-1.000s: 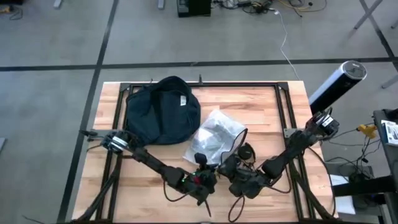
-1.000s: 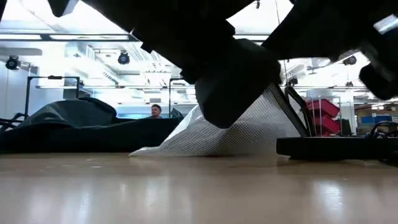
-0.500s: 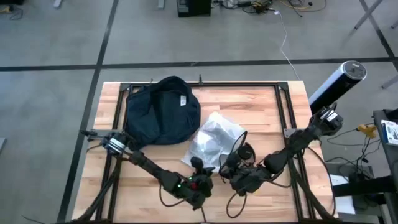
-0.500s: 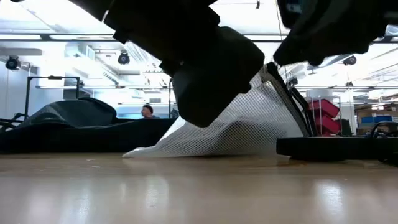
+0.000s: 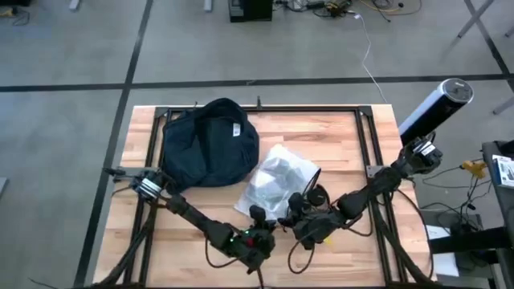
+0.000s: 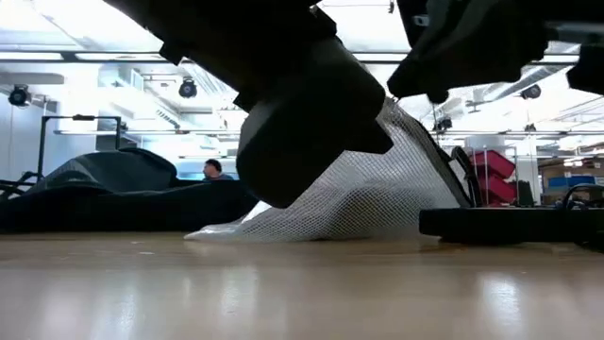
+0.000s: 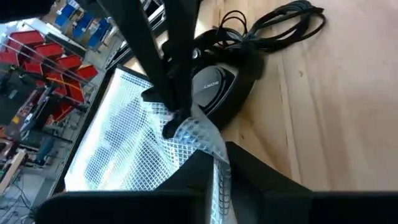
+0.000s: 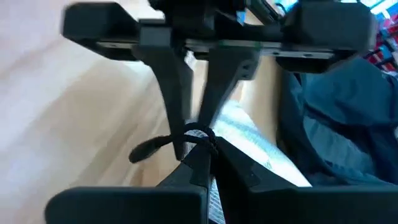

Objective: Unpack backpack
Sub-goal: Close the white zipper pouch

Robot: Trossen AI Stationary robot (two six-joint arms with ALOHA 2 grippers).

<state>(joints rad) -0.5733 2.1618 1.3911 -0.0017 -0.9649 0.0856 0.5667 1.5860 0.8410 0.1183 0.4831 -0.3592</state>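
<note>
Risking tearing or snagging: left gripper (image 7: pixel 208 158) and right gripper (image 8: pixel 202 155) both pinching the mesh pouch (image 5: pixel 277 181), headphone cable (image 7: pixel 273 25) lying alongside, backpack (image 5: pixel 207 143) sitting well beyond both.

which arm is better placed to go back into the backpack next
Left, probably. Both hands grip the pouch corner up front: left hand, right hand. The backpack lies on the left arm's side; the right would have to cross the pouch.

The backpack (image 5: pixel 207 144) lies left of the mesh pouch (image 5: pixel 277 178), headphones (image 5: pixel 316 197) right.
</note>
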